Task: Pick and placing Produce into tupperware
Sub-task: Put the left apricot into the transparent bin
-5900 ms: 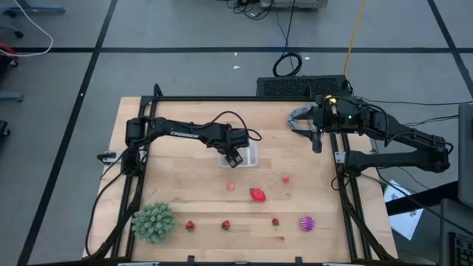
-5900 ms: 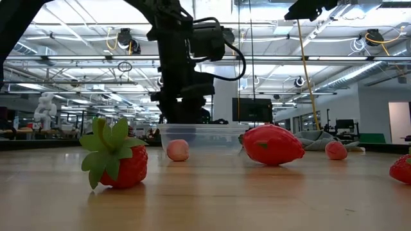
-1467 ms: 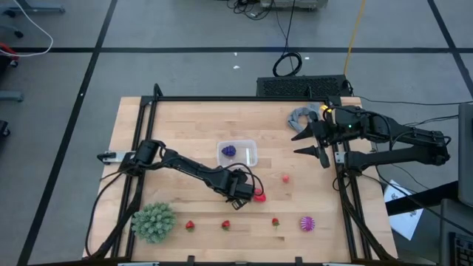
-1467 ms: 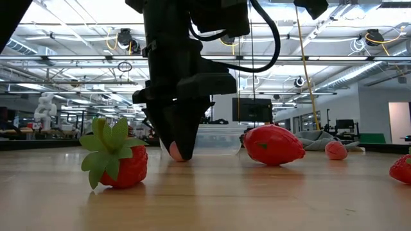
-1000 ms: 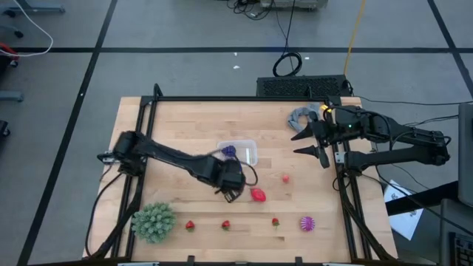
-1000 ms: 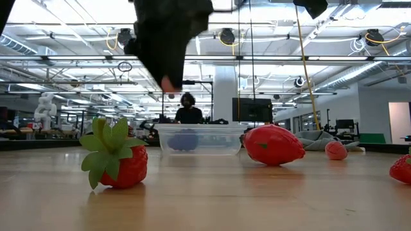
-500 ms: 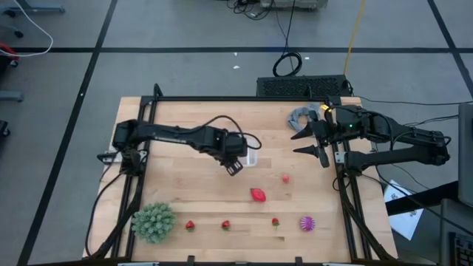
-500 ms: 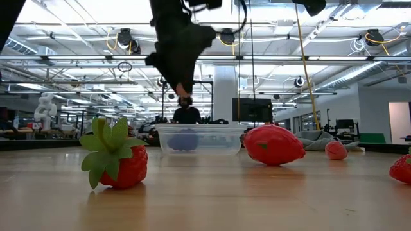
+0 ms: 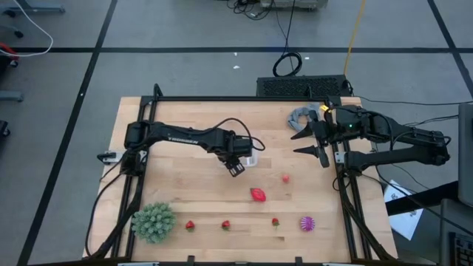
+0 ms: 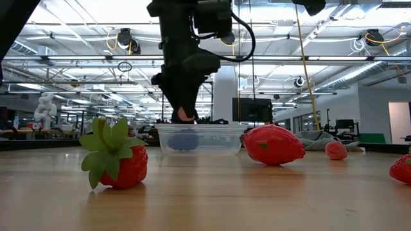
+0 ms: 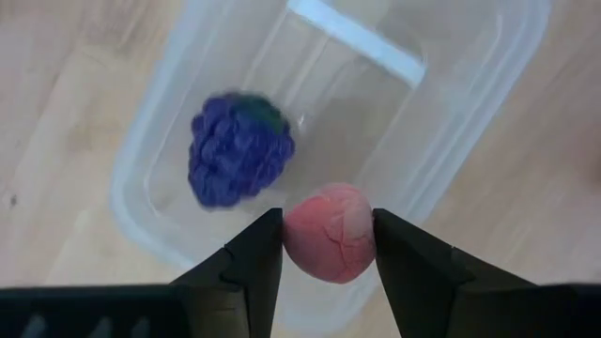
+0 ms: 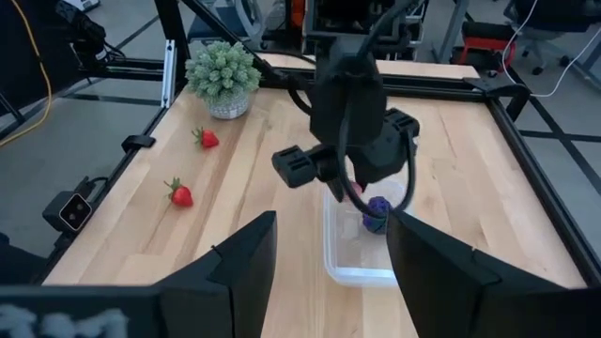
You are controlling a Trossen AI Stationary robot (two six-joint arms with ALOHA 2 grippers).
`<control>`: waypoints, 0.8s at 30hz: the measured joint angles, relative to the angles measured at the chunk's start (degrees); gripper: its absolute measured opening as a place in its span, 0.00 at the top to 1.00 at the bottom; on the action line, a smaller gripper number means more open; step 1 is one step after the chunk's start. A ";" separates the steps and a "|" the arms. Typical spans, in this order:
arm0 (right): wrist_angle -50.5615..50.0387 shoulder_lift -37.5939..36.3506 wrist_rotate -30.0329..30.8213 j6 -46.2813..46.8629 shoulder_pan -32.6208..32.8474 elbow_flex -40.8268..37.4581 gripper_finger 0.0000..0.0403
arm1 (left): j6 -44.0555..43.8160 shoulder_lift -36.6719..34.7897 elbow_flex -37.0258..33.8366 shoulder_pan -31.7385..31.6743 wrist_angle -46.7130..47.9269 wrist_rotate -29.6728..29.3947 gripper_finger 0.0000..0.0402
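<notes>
A pink fruit (image 11: 331,232) is pinched between the fingers of the left gripper (image 11: 328,246), held just above the tupperware (image 11: 470,113) near the table's centre. A purple berry (image 11: 238,150) lies inside at ten o'clock. The right gripper (image 9: 319,140), about half open, is parked at three o'clock.
</notes>
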State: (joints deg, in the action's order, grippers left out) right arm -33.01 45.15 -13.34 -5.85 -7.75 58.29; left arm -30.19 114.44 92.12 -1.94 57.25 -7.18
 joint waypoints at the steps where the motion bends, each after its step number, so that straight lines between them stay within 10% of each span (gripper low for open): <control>1: -0.04 0.00 -0.02 0.02 0.00 -0.32 0.52 | 0.24 0.08 0.00 -0.05 -0.22 0.02 0.60; 24: 2.82 0.00 0.00 -0.83 0.00 -7.57 0.52 | 0.85 3.70 -0.02 -1.46 -1.35 2.44 0.60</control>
State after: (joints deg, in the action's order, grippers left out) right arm -30.20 45.15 -13.34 -6.67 -7.75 50.72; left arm -29.34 118.15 92.09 -3.40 55.90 -4.73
